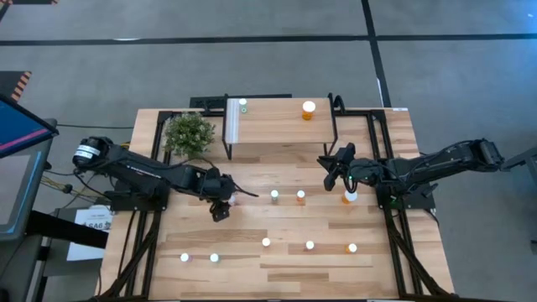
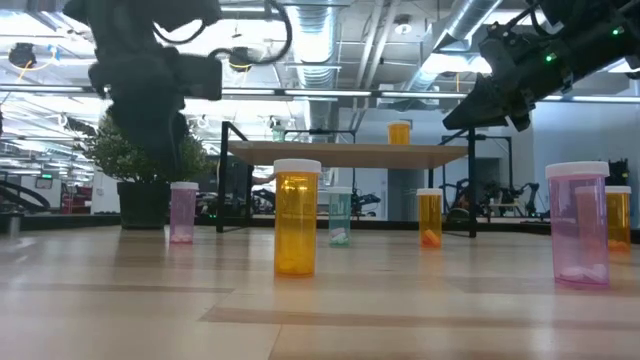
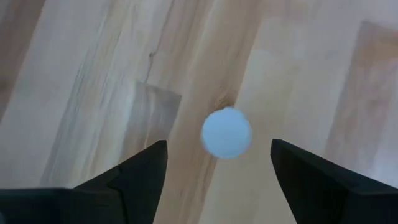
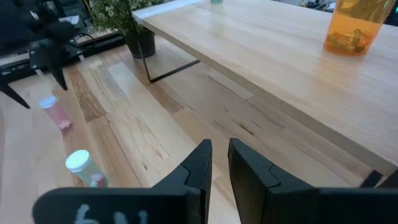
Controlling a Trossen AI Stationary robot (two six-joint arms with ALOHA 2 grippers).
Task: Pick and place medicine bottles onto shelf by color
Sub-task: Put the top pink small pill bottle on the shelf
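My left gripper [image 3: 218, 144] points steeply down with its fingers open. It hovers over a pink medicine bottle, whose white cap [image 3: 226, 132] shows between the fingertips without touching them. That bottle [image 4: 55, 112] stands upright on the tabletop left of centre. My right gripper [image 4: 219, 149] is shut on nothing and hangs in the air near the shelf's right end [image 1: 331, 168]. The shelf [image 1: 277, 126] at the table's far side carries a green bottle [image 1: 243, 105] and an orange one [image 1: 308, 110]. Several other bottles stand on the table.
A green potted plant [image 1: 190, 132] stands left of the shelf. Upright bottles stand mid-table [image 1: 274, 196], [image 1: 300, 196], one orange below my right gripper [image 1: 348, 197], and a row nearer the front [image 1: 266, 242], [image 1: 309, 246], [image 1: 351, 248], [image 1: 185, 257], [image 1: 214, 258].
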